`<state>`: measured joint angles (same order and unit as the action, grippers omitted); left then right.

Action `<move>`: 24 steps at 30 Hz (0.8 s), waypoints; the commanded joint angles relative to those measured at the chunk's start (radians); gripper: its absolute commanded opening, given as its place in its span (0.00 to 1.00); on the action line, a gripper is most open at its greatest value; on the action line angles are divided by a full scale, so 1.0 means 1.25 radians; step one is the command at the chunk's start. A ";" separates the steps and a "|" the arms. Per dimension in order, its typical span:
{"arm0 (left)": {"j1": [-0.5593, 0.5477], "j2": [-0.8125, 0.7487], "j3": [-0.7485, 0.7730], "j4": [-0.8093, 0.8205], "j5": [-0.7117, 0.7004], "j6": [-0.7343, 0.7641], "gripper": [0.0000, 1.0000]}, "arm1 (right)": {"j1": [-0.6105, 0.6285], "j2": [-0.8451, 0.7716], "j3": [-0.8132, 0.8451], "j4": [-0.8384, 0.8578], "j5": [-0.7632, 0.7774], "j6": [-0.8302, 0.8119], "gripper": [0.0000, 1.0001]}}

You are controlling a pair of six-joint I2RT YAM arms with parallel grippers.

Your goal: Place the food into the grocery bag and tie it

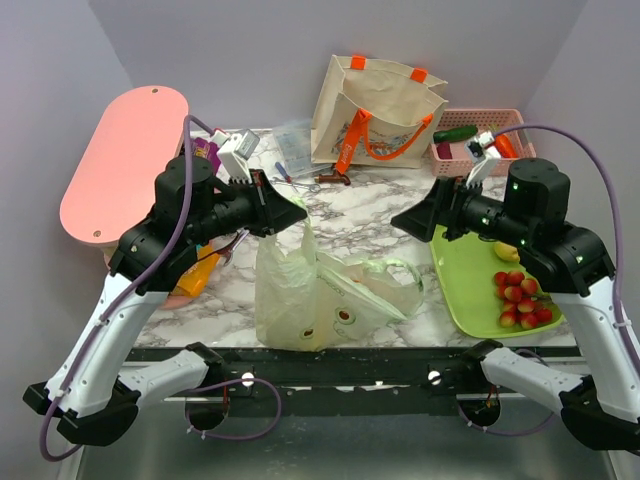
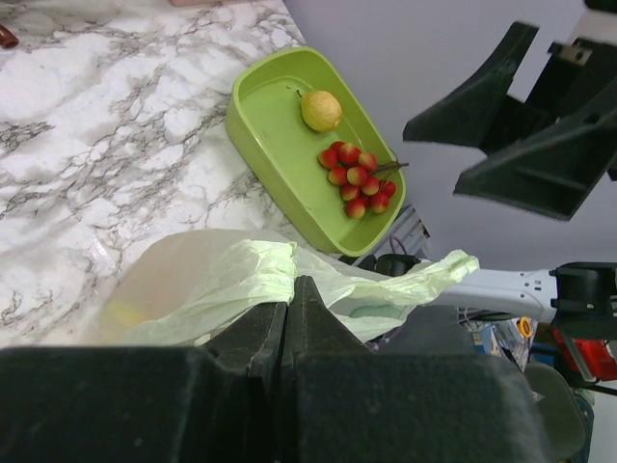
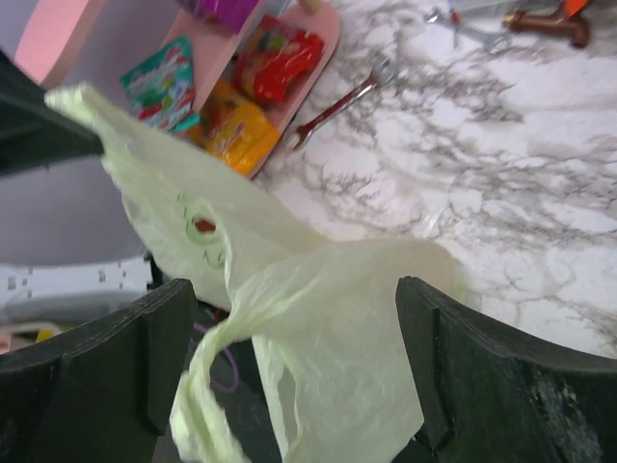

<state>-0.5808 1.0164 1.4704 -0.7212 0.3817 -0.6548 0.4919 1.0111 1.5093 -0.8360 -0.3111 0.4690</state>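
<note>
The pale green grocery bag (image 1: 300,295) stands at the table's near middle. My left gripper (image 1: 296,214) is shut on one handle (image 2: 260,265) and holds it up. My right gripper (image 1: 402,222) is open and empty, above and right of the bag; the other handle (image 3: 207,386) hangs loose between its fingers (image 3: 145,357) in the right wrist view. A yellow citrus fruit (image 1: 505,250) lies in the green tray (image 1: 460,290), also in the left wrist view (image 2: 321,109). Something yellowish shows faintly through the bag (image 2: 125,309). No banana bunch is visible.
A red berry cluster (image 1: 520,300) lies in the green tray. A canvas tote (image 1: 375,115) and a pink basket (image 1: 510,125) with vegetables stand at the back. Snack packets (image 3: 236,125) lie on a pink board (image 1: 120,160) at the left. A wrench (image 3: 337,106) lies on the marble.
</note>
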 commanded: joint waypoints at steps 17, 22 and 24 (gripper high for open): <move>0.033 0.023 0.065 -0.010 0.021 0.007 0.00 | 0.004 -0.107 -0.154 0.027 -0.372 -0.116 0.85; 0.039 0.031 0.079 -0.016 0.024 0.010 0.00 | 0.005 -0.130 -0.179 0.031 -0.363 -0.124 0.69; 0.040 0.032 0.081 -0.016 0.028 0.010 0.00 | 0.005 -0.127 -0.193 0.028 -0.364 -0.126 0.57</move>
<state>-0.5400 1.0542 1.5337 -0.7464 0.3859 -0.6544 0.4919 0.8597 1.3037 -0.8093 -0.7395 0.3340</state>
